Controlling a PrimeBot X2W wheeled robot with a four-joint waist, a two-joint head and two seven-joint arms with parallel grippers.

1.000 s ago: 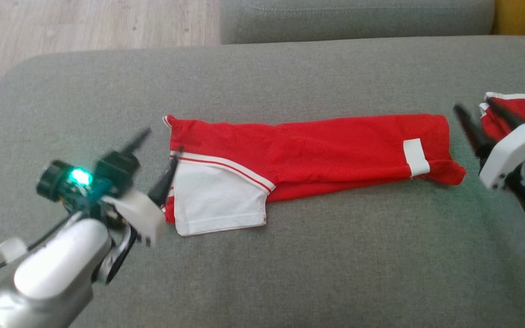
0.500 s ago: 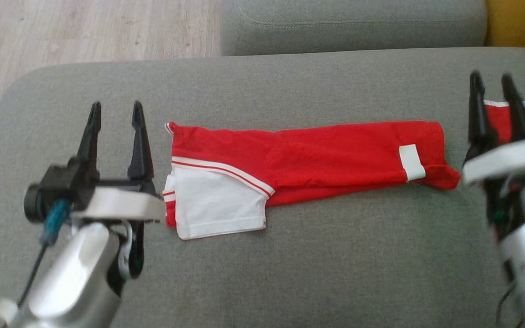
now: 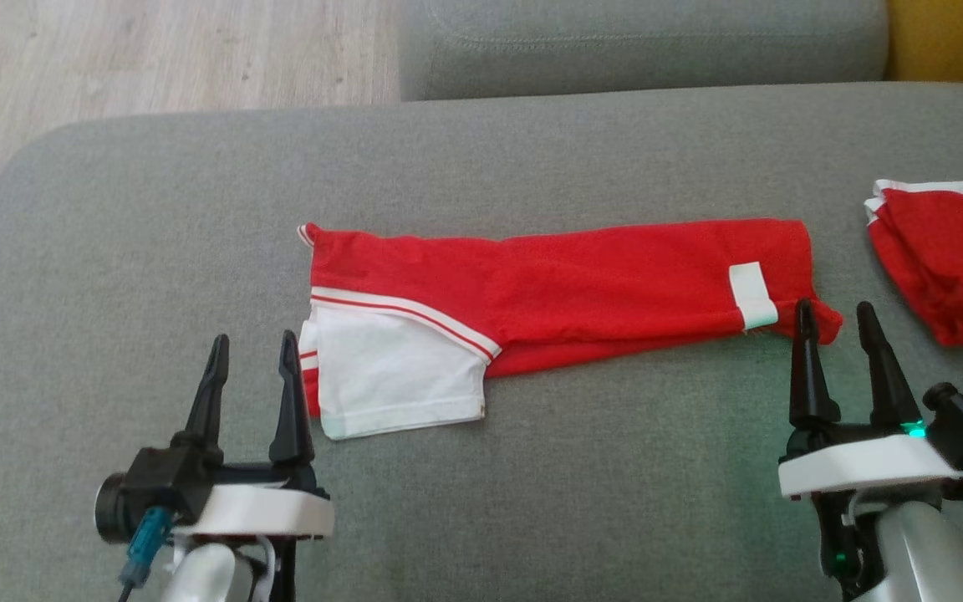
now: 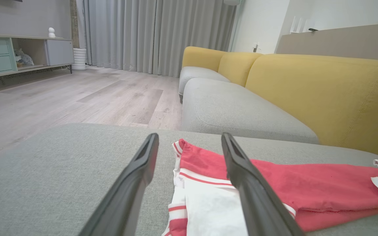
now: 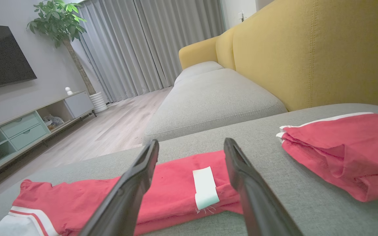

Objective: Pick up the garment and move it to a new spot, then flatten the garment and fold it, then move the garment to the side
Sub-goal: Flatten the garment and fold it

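The garment [image 3: 582, 288] is a red shirt with a white sleeve and red-and-white trim, folded into a long strip across the grey sofa cushion [image 3: 532, 485]. It also lies ahead in the left wrist view [image 4: 307, 190] and the right wrist view [image 5: 176, 186]. My left gripper [image 3: 252, 344] stands open just near and left of the white sleeve end, holding nothing. My right gripper [image 3: 834, 311] is open at the strip's right end, its fingertips beside the white label [image 3: 753, 294], not gripping the cloth.
A second red garment [image 3: 945, 251] lies folded at the cushion's right edge. Another grey cushion [image 3: 640, 38] and a yellow backrest [image 5: 307, 52] lie beyond. Wooden floor [image 3: 155, 50] is past the cushion's far left edge.
Both grippers have drawn back toward the near edge of the cushion, still near the ends of the strip. The garment lies as before.
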